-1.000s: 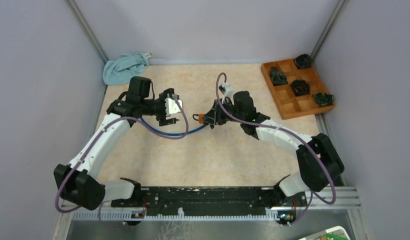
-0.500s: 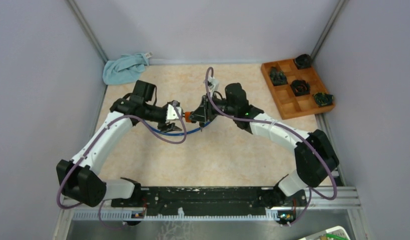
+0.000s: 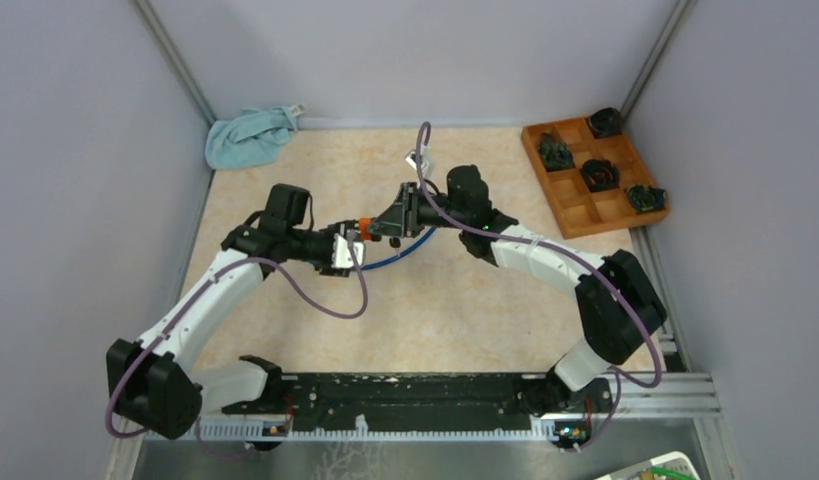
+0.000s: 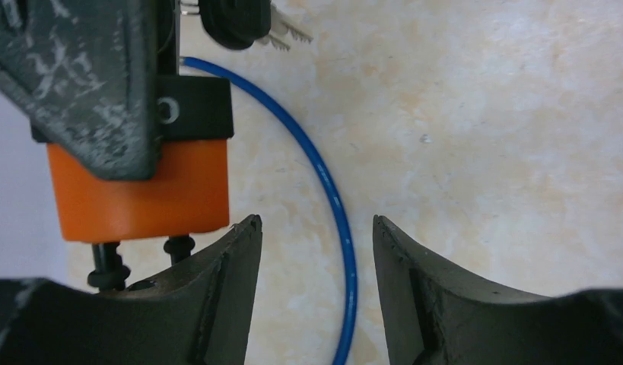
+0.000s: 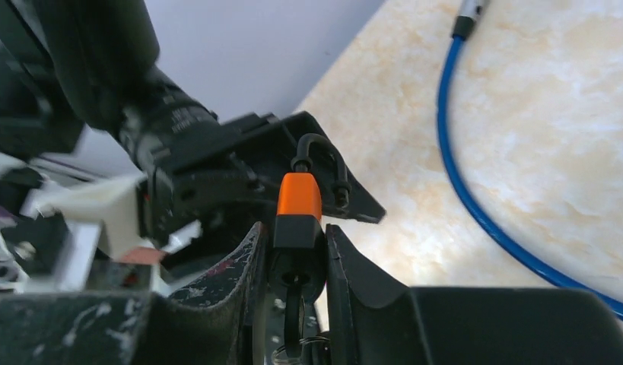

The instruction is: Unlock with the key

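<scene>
Your right gripper (image 5: 293, 232) is clamped on the padlock (image 5: 299, 199). Its fingers press both flat sides of the black lower half, and the orange body and shackle (image 5: 317, 156) stick out past the tips. Your left gripper (image 4: 316, 228) has its jaws apart with nothing between them; through the gap you see only the blue cable (image 4: 323, 179) and bare table (image 4: 506, 152). The shackle sits just beside the outer face of one finger (image 4: 217, 304) of the left gripper, and you cannot tell whether they touch. The key (image 4: 287, 32) shows as toothed silver blades by a black head, cut off at the top edge of the left wrist view. The right fingers hide whether it is seated in the lock. From above, both grippers meet over mid-table, with open surface on every side. The wooden tray (image 3: 583, 208) at the far right and the blue cloth (image 3: 247, 138) in the far left corner are well apart from them.
</scene>
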Motion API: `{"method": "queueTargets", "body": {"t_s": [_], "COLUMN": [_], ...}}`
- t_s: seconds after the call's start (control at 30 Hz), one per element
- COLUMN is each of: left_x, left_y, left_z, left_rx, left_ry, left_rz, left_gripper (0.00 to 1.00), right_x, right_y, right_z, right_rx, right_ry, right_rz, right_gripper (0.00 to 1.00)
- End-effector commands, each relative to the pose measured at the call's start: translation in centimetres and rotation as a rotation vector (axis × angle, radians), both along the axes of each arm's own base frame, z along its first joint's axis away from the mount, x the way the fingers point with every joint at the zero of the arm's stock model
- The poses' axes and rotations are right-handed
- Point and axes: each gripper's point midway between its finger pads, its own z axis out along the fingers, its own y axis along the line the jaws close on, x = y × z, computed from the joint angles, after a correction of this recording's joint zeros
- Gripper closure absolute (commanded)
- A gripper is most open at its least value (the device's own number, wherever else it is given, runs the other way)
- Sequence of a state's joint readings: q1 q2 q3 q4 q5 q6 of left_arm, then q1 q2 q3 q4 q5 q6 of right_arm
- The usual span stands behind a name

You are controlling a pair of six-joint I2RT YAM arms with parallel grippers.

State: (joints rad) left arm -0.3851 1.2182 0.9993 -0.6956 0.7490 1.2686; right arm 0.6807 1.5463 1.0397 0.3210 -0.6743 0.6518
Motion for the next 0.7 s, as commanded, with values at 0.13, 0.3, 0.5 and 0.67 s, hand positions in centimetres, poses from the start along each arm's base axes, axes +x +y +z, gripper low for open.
{"method": "queueTargets", "body": {"t_s": [0.13, 0.3, 0.5, 0.67], "left_x": [4.3, 4.9, 4.4, 2.1], "left_y": [-0.3, -0.1, 0.8, 2.7], "left_z": [5.3, 5.9, 3.9, 0.3], "left_rx": [-0.086, -0.083, -0.001, 0.154], "left_ry": [-0.394, -0.410, -0.345, -0.169], "left_rz": [0.095, 0.121, 0.119, 0.099], "left_gripper": [0.39, 0.38, 0.33, 0.24], "right_x": [-0.6, -1.0, 1.8, 6.6], "right_y": [1.9, 1.6, 0.3, -0.9], "right_z": [3.4, 1.0, -2.6, -3.9], "right_rx": [0.207, 0.131, 0.069, 0.071], "right_ry": [0.199, 0.223, 0.321, 0.370], "right_rz": [0.076, 0.082, -0.016, -0.104], "right_gripper": [1.00, 1.00, 1.00, 1.00]}}
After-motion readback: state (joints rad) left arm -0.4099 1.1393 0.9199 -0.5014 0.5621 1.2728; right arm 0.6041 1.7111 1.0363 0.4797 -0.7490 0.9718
